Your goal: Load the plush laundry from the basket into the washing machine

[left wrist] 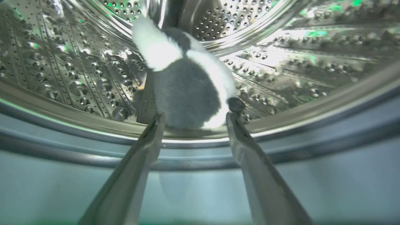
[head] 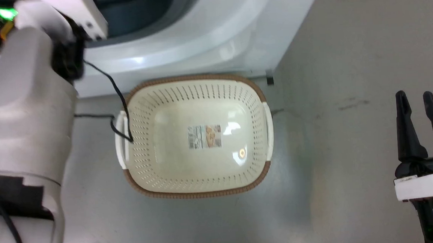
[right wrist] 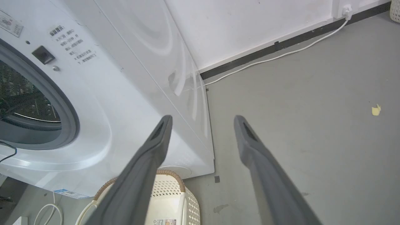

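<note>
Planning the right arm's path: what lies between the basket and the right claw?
In the head view, only bare grey floor with faint scuffs separates the basket from the open right claw.

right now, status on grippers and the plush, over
Left gripper open, plush in the drum just past its tips. Right gripper open, right of the basket. Cable over its left rim.

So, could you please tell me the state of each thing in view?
plush laundry: lying inside the drum, not gripped.
basket: upright on the floor, empty.
washing machine: porthole open.
left hand: open, at the drum's mouth.
right hand: open, holding nothing.
</note>
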{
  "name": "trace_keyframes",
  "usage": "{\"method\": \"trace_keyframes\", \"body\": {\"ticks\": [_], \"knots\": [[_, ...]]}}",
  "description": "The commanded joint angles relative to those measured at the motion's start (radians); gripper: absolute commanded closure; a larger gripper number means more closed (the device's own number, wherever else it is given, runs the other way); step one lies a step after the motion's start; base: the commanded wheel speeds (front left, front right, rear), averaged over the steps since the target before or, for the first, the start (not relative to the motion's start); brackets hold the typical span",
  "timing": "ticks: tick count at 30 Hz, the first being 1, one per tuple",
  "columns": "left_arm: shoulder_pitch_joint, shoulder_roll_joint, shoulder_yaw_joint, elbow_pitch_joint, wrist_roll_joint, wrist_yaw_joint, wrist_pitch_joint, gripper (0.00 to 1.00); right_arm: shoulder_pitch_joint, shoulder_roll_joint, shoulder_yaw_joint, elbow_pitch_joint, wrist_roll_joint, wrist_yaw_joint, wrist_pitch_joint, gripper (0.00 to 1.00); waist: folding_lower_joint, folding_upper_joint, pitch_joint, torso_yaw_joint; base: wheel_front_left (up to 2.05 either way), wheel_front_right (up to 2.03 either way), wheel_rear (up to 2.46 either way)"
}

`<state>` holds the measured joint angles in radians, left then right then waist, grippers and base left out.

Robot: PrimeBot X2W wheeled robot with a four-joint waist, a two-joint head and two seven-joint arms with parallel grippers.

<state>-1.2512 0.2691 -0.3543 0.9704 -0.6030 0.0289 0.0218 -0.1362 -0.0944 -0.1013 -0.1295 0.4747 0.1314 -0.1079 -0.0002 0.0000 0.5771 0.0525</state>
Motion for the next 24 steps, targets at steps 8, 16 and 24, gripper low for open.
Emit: {"method": "trace_keyframes", "body": {"ticks": [8,16,24], "knots": [[0.139,-0.042,-0.050,0.036,0.010,-0.026,-0.057,0.00,0.026,0.014,-0.009,0.031,-0.015,-0.001,0.009,0.00,0.0002,0.0000,-0.158,0.043,0.00,0.00,0.00],[0.291,-0.061,-0.059,0.009,-0.006,-0.026,-0.119,0.00,0.053,0.032,0.000,0.074,-0.028,-0.001,0.014,0.00,0.0002,0.0000,-0.291,0.051,0.00,0.00,0.00],[0.438,-0.042,-0.056,-0.063,-0.022,-0.015,-0.162,0.00,0.074,0.042,0.017,0.132,-0.036,-0.001,0.004,0.00,0.0002,0.0000,-0.411,0.042,0.00,0.00,0.00]]}}
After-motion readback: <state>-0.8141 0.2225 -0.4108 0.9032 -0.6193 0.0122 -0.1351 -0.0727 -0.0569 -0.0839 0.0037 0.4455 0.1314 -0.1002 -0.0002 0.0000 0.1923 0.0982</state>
